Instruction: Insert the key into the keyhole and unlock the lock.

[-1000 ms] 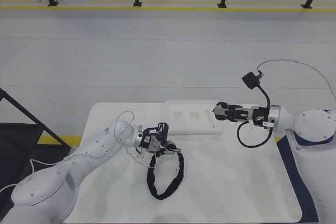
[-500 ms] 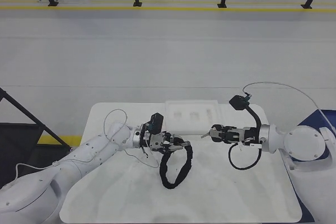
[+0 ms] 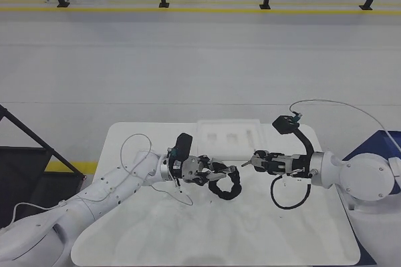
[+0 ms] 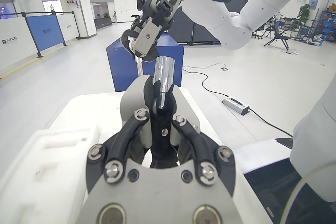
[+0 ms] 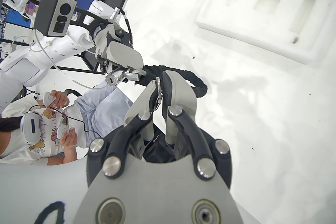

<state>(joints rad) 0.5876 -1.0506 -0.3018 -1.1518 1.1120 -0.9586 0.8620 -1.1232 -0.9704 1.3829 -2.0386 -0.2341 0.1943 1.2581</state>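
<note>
— White tabletop [image 3: 287, 227] first: how much of the job is done above it?

— The fetching, I'd say. Both pieces are held up over its middle, facing each other. The foam tray [image 3: 230, 137] lies along the far edge, behind the two grippers.

— And the grips?

— The left gripper [image 4: 158, 89] has its jaws closed on the lock [image 4: 162, 72], just where the black sleeve meets the chrome cylinder. The cable loop [image 3: 228, 189] droops below it. I cannot tell whether the loop touches the table. The right gripper [image 5: 160, 86] has its jaws clamped flat on the head of the key [image 5: 158, 93], with the blade pointing toward the lock.

— Inserted?

— No. The keyhole [image 5: 111, 79] sits in the cylinder's end face, and the key is off to one side of it, near but apart. Lining up, pushing in and turning are all left to do.

— Room to work?

— Some, by my reading. There is bare table on the near side and the arms lie across both ends, and the far edge is fairly close behind the grippers. The tight spot is the loop hanging just beside the key's path, and the tray rim behind limits any swing backward.
</note>
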